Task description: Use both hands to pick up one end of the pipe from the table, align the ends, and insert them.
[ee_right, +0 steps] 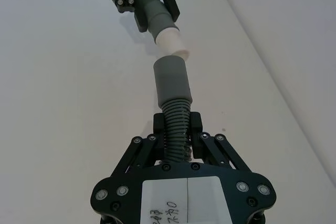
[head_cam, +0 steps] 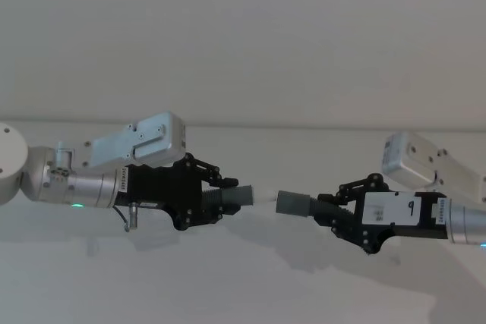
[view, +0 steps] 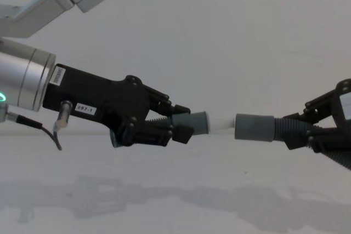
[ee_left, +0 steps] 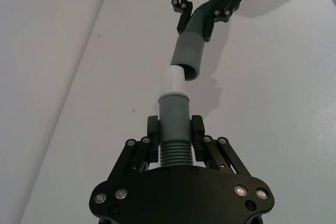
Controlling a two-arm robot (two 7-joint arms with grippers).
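Observation:
My left gripper (head_cam: 216, 195) is shut on one ribbed pipe piece (ee_left: 173, 109) and holds it above the table (head_cam: 243, 286). That piece's cuff ends in a narrower whitish tip (view: 222, 124). The right gripper (head_cam: 334, 212) is shut on the other ribbed piece (ee_right: 177, 124), whose wide grey sleeve (view: 255, 127) points at the tip. The two ends face each other nearly in line, with the whitish tip (ee_left: 173, 80) right at the sleeve's mouth (ee_left: 188, 59). I cannot tell whether it has gone in.
The white table (view: 175, 201) runs beneath both arms and carries only their shadows. A plain pale wall (head_cam: 243, 36) rises behind it.

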